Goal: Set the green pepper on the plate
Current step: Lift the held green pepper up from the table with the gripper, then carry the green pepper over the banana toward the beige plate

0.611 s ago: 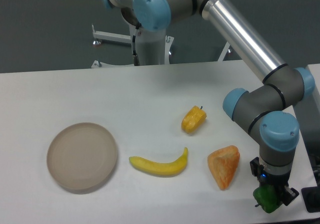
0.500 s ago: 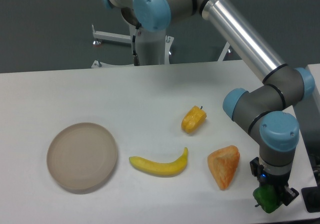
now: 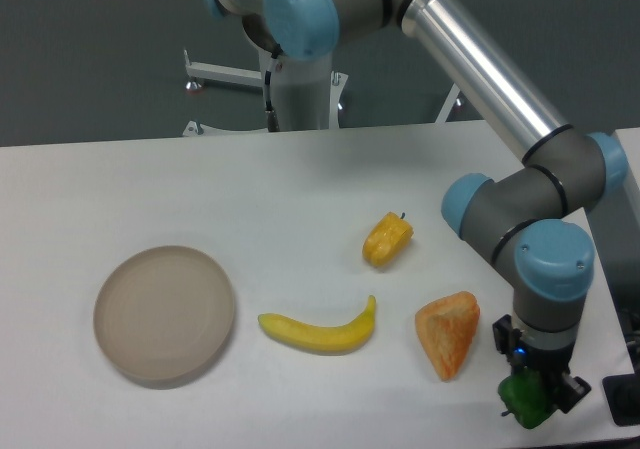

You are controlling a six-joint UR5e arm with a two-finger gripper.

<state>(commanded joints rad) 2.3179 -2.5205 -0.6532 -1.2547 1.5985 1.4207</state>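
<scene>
The green pepper (image 3: 530,400) is small, glossy and bright green, at the table's front right corner. My gripper (image 3: 538,394) points down at a slant over it with its fingers shut on the pepper's sides; the black fingers hide the pepper's top. The plate (image 3: 165,314) is a round beige dish with a low rim, lying empty far to the left near the front of the table.
Between pepper and plate lie an orange wedge-shaped piece (image 3: 449,333), a yellow banana (image 3: 320,330) and a yellow-orange pepper (image 3: 387,239). The table's right edge runs close beside the gripper. A dark object (image 3: 625,399) sits off the right edge.
The gripper and the green pepper have shifted slightly left together, and the wrist with them. Nothing else has moved.
</scene>
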